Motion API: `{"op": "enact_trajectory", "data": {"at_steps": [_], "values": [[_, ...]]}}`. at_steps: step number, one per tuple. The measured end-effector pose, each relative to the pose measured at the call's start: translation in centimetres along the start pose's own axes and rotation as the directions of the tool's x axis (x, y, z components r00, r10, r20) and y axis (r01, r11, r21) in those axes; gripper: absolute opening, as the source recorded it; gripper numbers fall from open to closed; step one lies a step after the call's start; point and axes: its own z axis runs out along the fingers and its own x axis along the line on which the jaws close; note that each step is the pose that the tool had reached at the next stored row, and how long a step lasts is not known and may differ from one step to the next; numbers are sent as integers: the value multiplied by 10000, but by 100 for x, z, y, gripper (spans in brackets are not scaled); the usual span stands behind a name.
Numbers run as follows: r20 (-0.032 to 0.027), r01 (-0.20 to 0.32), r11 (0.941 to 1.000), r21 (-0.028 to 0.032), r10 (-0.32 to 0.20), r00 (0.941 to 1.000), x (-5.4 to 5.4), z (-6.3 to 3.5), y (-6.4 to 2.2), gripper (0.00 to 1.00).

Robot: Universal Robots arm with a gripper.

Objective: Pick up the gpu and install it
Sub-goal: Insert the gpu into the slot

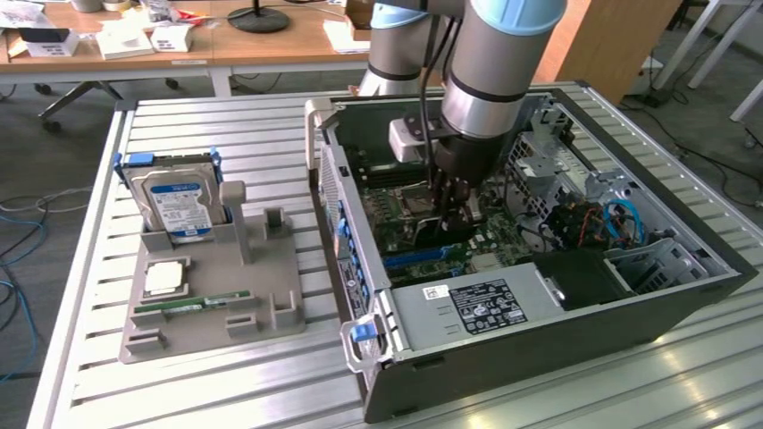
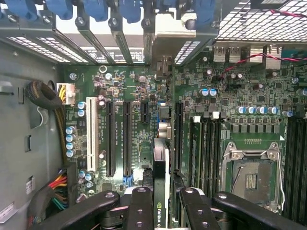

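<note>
In the middle of the exterior view, the gripper (image 1: 451,213) hangs straight down inside the open computer case (image 1: 537,357). From the wrist view, we see its black fingers (image 2: 140,206) clenched on the gpu (image 2: 161,163), one on each face. The card stands on edge directly beneath the hand, over the motherboard (image 2: 144,86). Its long axis runs parallel to the black slots (image 2: 127,139), pointing toward the blue latches (image 2: 129,7) at the case's rear wall. We can't tell if it's seated. There's a small green logo on the card's edge, reading NVIDIA. At the left of the exterior view, a hard drive (image 1: 179,204) with a blue-white label stands in a grey holder (image 1: 238,295); its text and the power supply sticker (image 1: 471,306) are too small to read.
</note>
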Motion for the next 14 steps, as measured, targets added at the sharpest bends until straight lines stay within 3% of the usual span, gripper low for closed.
{"op": "enact_trajectory", "data": {"at_steps": [14], "values": [[-2,-2,10000,-1,2,10000,2,54,10,26]]}}
